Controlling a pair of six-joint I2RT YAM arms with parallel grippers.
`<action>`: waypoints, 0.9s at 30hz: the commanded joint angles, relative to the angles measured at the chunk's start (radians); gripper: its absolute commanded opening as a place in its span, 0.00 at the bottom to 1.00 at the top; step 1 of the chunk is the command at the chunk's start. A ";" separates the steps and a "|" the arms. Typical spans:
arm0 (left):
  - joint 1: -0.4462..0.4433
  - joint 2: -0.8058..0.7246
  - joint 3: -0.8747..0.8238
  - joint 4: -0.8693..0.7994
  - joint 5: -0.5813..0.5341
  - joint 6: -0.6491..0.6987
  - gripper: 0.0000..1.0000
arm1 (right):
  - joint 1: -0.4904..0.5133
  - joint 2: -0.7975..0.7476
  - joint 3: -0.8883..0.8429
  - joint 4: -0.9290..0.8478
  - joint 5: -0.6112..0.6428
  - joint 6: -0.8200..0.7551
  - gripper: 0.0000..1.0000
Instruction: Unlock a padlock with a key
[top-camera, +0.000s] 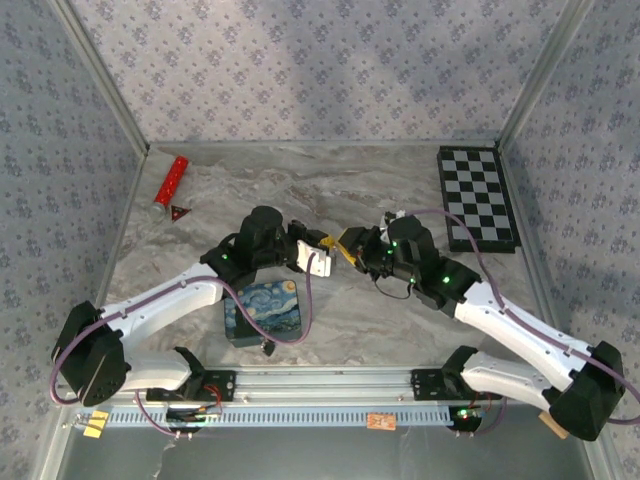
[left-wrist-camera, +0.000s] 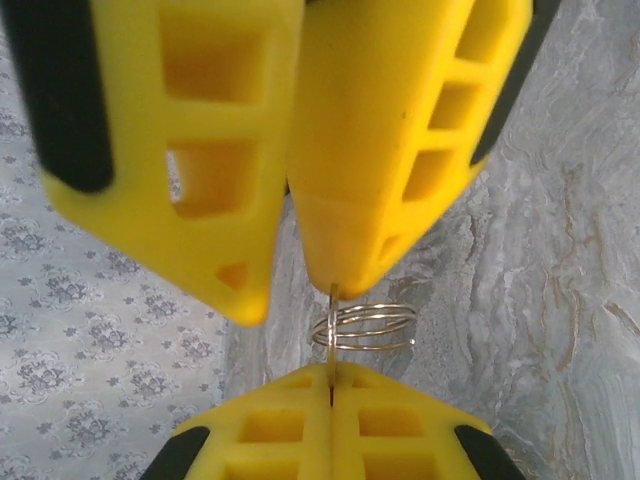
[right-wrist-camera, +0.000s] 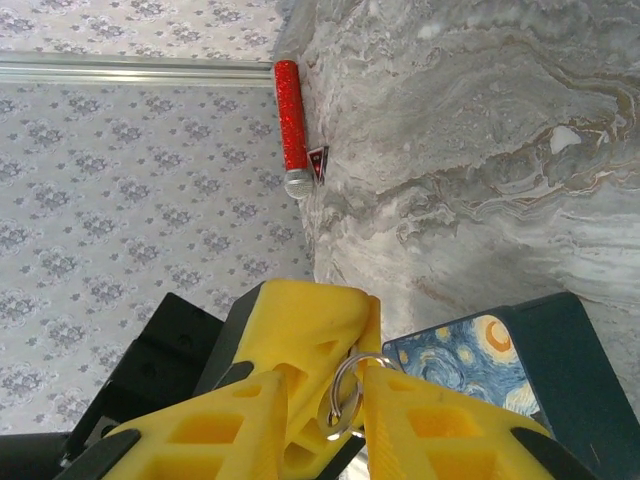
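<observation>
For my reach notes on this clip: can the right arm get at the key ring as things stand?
Probably yes: the key ring sits on a key pinched in the left end effector, and the right end effector straddles it, with nothing between.

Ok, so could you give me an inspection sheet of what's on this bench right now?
Surface: marbled table.
Job's things: key with ring, between the two grippers.
Clutter: tin, red cylinder, triangle, chessboard.
Grippers: left gripper shut on key; right gripper around ring, grip unclear.
Cables: purple cables along both arms.
Surroundings: patterned walls.
</observation>
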 joint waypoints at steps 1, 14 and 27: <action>-0.008 -0.014 -0.004 0.034 0.033 0.021 0.00 | 0.013 0.012 -0.002 0.018 -0.006 0.013 0.27; -0.010 -0.015 -0.012 0.034 0.032 0.022 0.00 | 0.016 0.026 -0.008 0.016 0.012 0.009 0.19; -0.010 -0.014 -0.020 0.042 0.019 0.023 0.00 | 0.013 0.013 0.001 -0.015 0.033 -0.017 0.10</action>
